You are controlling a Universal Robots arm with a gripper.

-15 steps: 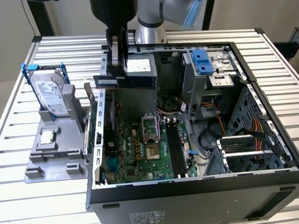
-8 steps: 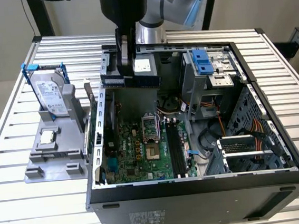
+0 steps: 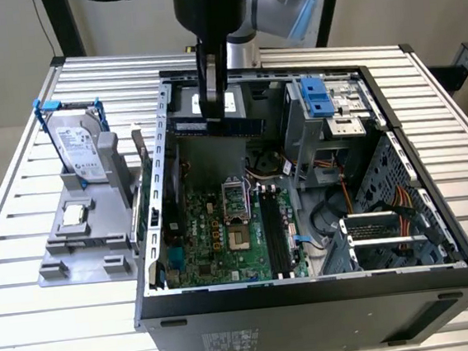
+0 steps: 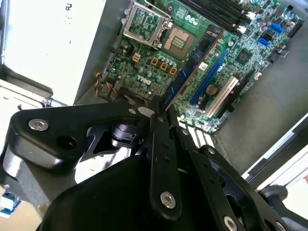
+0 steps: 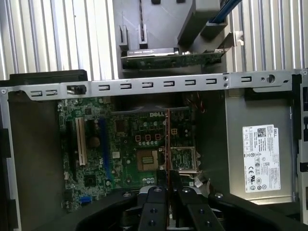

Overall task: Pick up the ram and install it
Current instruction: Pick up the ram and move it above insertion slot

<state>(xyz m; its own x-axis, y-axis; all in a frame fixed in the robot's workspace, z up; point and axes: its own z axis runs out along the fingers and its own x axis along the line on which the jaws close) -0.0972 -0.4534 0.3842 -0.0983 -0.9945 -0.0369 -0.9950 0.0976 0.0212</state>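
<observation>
claw (image 5: 167,177) closed on the ram (image 5: 167,139); both wrist views show the black fingers (image 4: 161,144) pinching the middle of the stick, which runs away from them edge-on.

ram, exterior view (image 3: 242,127): dark bluish stick, held level and on edge, hanging from the claw (image 3: 216,115) above the open computer case (image 3: 314,317), over the motherboard. it is in the air and touches no part of the board.

below the ram: green motherboard (image 3: 215,235), lying flat on the case floor. cpu socket (image 3: 235,204) open, its metal frame raised. in the second wrist view the ram (image 4: 190,70) passes just beside this socket (image 4: 179,41).

long black memory slots (image 3: 274,234): toward the exterior view's right of the socket, well apart from the ram. the stick lies crosswise to them.

silver power supply (image 5: 260,144) with a white label sits beside the board inside the case.

outside the case, on the exterior view's left: grey fixture (image 3: 68,262) on the slatted metal tabletop (image 3: 33,327). hard drive (image 3: 76,149) with blue rails stands upright in it. small square processor chip (image 3: 73,214) rests flat in a recess nearer the camera.
</observation>
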